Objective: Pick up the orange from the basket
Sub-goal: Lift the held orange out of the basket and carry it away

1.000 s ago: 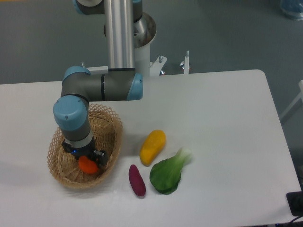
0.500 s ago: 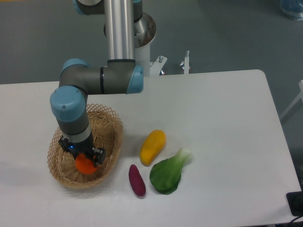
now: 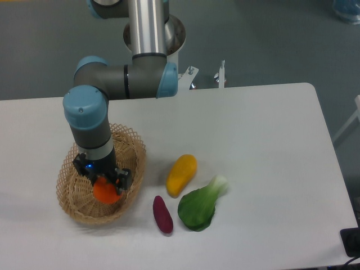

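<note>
The gripper (image 3: 105,181) is clamped on the orange (image 3: 106,192), which sits over the right half of the basket (image 3: 73,197). To the right on the table (image 3: 259,140) lie 3 items: a yellow fruit (image 3: 181,175), a purple vegetable (image 3: 162,214) and a leafy green (image 3: 201,204).

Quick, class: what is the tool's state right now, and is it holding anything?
Tool: closed on the orange, over the basket.
</note>
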Robot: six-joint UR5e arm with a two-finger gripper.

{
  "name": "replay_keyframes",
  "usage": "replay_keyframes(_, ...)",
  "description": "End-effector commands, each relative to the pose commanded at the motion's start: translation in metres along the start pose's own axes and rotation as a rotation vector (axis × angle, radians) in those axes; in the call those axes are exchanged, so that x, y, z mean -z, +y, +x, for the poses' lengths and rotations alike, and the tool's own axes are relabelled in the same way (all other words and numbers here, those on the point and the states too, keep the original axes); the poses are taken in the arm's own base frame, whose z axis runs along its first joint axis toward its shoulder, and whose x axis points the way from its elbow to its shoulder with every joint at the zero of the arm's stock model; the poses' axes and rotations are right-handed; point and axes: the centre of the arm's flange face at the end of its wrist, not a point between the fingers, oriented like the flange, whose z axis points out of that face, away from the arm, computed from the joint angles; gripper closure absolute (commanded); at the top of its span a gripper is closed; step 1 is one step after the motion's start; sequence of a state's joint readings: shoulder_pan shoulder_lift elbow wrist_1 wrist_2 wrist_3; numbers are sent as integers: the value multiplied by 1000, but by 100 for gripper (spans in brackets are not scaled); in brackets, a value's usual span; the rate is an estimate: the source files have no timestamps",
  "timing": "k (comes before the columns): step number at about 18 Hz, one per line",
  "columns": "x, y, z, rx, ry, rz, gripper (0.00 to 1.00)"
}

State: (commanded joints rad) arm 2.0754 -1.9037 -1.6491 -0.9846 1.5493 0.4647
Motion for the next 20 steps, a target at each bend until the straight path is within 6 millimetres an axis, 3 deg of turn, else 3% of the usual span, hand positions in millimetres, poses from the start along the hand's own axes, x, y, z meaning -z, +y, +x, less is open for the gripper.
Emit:
replay_keyframes(4, 24, 7, -27, -4, 11, -33, 47)
replay_keyframes(10, 38, 31, -71, -51, 26, -72, 48)
replay_keyframes(15, 44, 65, -121, -132, 40, -93, 47)
replay_keyframes(20, 37, 104, -165, -200, 57, -107, 47)
